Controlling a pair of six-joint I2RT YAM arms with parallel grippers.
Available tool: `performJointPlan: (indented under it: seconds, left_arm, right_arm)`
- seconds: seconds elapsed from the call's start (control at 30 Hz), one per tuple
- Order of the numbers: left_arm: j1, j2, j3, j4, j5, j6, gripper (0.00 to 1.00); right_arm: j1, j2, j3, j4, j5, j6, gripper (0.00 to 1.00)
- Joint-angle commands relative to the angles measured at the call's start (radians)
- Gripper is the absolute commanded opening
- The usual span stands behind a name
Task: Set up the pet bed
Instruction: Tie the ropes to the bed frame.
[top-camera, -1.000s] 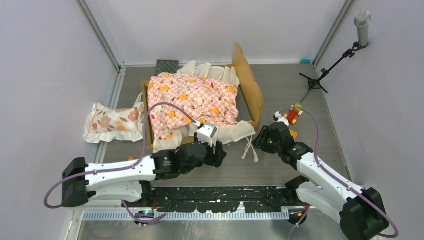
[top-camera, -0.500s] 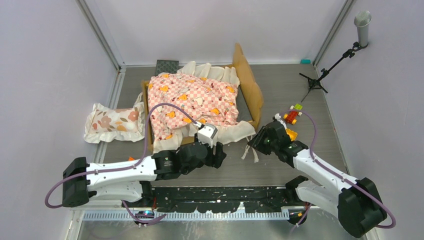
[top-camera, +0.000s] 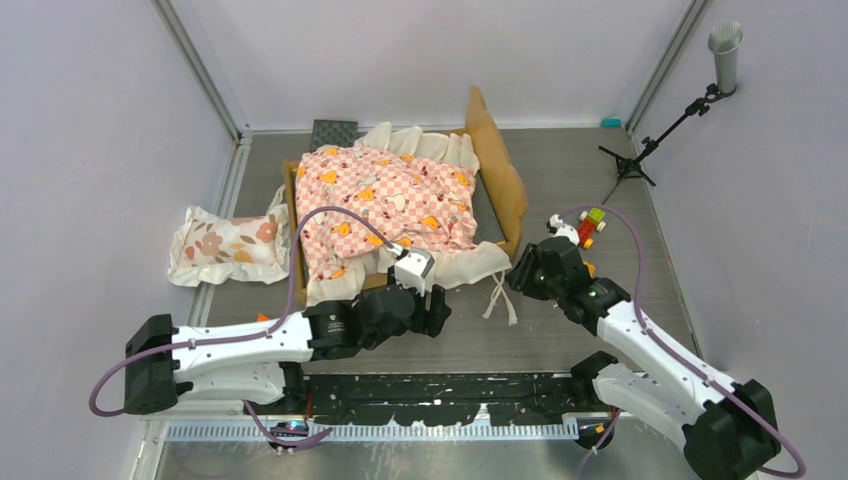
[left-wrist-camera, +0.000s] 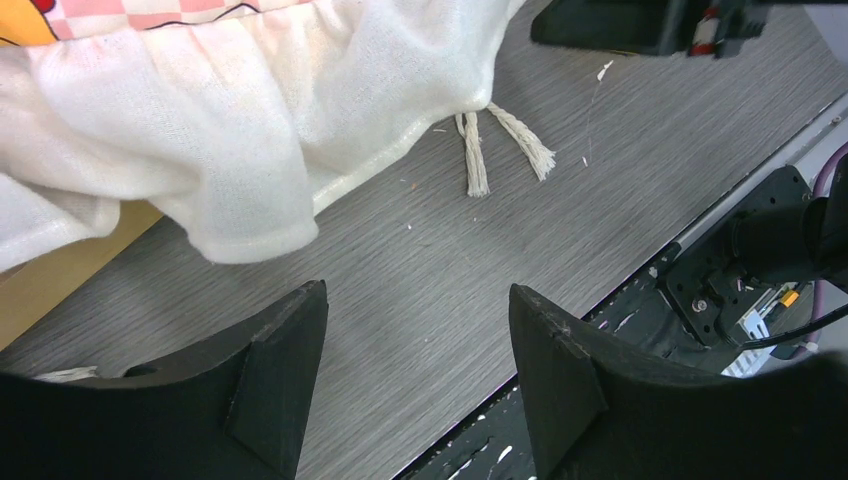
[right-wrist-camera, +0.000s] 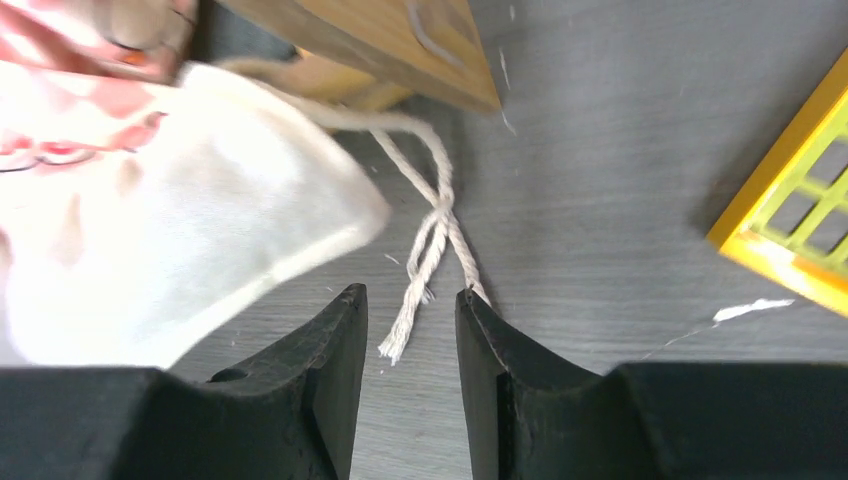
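1. Two black two-finger grippers, the left gripper (left-wrist-camera: 418, 300) and the right gripper (right-wrist-camera: 410, 295), are low over the grey wood-pattern table (top-camera: 560, 160).
2. Both are at the near side of the small tan wooden pet bed with the wavy headboard (top-camera: 503, 178), which stands ahead of them.
3. The left gripper has its jaws released and wide apart; between them only bare table is seen, and they touch nothing.
4. Just ahead of the left gripper hangs the white ruffled border (left-wrist-camera: 200, 150) of the pink-checkered sheet (top-camera: 390, 195), which lies crumpled over the bed and covers most of it.
5. Ahead and to the right of the left gripper, two frayed white cotton cords (left-wrist-camera: 478, 160) come out from under the ruffle and lie flat on the table.
6. The right gripper has its jaws only a little apart, not clenched; the cord ends lie at this narrow gap, and I cannot tell if a finger touches them.
7. Ahead of the right gripper is the near corner of the bed frame; to its right lies a yellow plastic frame with a green grid (right-wrist-camera: 790, 225).
8. Well to the left of the left gripper, beside the bed, lies the floral ruffled pillow (top-camera: 225, 245)
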Motion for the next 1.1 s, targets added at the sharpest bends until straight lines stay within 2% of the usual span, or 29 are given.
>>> performJointPlan:
  seconds: [0.0,0.23,0.4,0.6,0.73,0.83,1.07]
  left_arm:
    - [0.008,-0.049,0.001,-0.021,-0.025,0.030,0.69]
    - [0.019,-0.028,-0.001,-0.015,0.026,0.020,0.69]
    - [0.019,0.004,-0.007,0.037,0.083,0.010,0.61]
    - [0.020,0.041,0.006,0.050,0.115,0.004,0.59]
    - [0.020,0.036,0.001,0.055,0.113,0.002,0.59]
    - [0.020,0.030,0.001,0.048,0.108,0.002,0.59]
    - [0.020,0.033,0.001,0.043,0.103,0.001,0.59]
  right_arm:
    - [0.004,-0.082,0.051,-0.001,0.073,-0.197,0.44]
    - [0.004,-0.019,0.000,0.069,-0.025,-0.170,0.42]
    - [0.016,-0.005,-0.086,0.251,-0.077,-0.124,0.41]
    - [0.062,0.021,-0.145,0.429,-0.054,-0.156,0.38]
    - [0.101,0.081,-0.159,0.536,0.049,-0.207,0.37]
    - [0.107,0.124,-0.142,0.519,0.148,-0.177,0.36]
    - [0.169,0.189,-0.155,0.631,0.183,-0.249,0.36]
